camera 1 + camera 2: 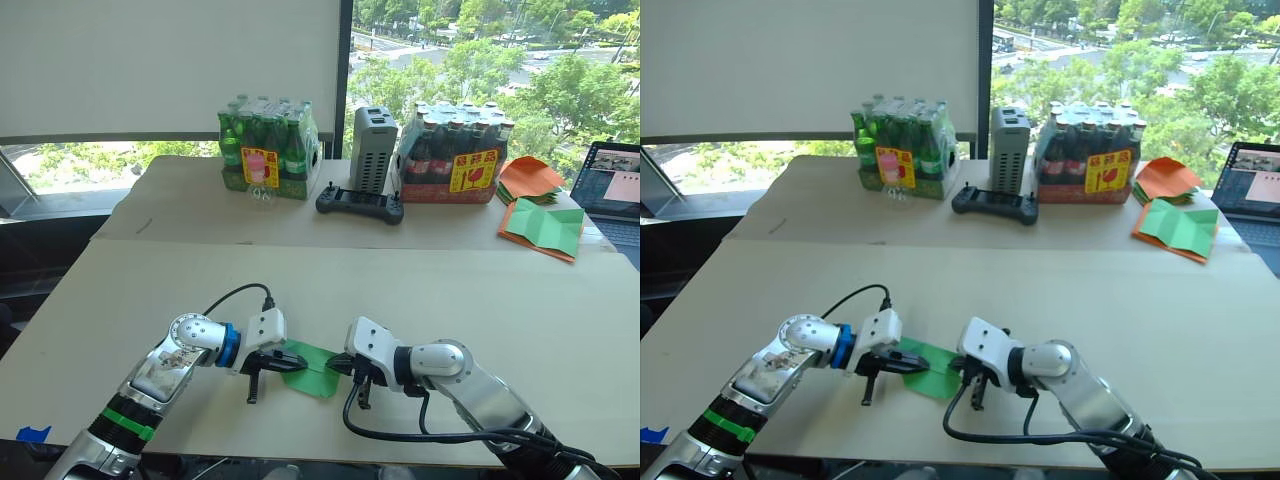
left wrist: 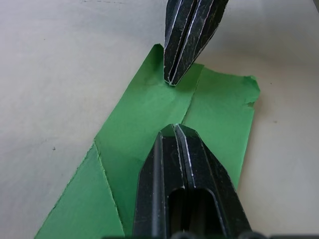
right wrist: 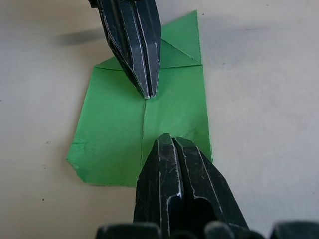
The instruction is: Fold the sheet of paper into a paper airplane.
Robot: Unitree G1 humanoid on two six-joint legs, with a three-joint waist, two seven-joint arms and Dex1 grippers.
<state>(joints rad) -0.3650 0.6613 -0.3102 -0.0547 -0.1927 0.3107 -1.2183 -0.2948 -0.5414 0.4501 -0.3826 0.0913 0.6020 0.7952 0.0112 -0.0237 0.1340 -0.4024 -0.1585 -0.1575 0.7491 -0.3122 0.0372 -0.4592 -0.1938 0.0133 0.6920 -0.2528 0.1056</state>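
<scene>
Sheet of paper (image 1: 312, 369) flat on near table (image 1: 480, 300), roughly 6 o'clock in head view, between both grippers. Folded into narrow green wedge with centre crease and diagonal flap creases (torn-looking corner at one end, seen in left wrist view).

Left gripper (image 1: 285, 361) at 9 o'clock of paper, fingers (image 2: 185, 164) pressed together, tip down on paper along centre crease. Not pinching paper, just bearing on top.

Right gripper (image 1: 352, 372) at 3 o'clock of paper, fingers (image 3: 174, 169) also pressed together, tip resting at paper edge on crease line. Same story in right wrist view: opposing closed tip (image 3: 144, 74) pointing in from 12 o'clock, landing mid-crease.

Both tips facing each other along fold line, near but apart, paper lying between.

Far table at 12 o'clock: pack of green bottles (image 1: 268, 150), grey box (image 1: 373, 148) upright beside it, black controller (image 1: 360, 204) in front of box, pack of dark bottles (image 1: 452, 158) right of box.
At 2 o'clock: orange sheets (image 1: 530, 178), green sheet on orange backing (image 1: 545, 228), laptop (image 1: 612, 185) at edge.
Blue tape scrap (image 1: 32, 434) at 8 o'clock, near table corner.
</scene>
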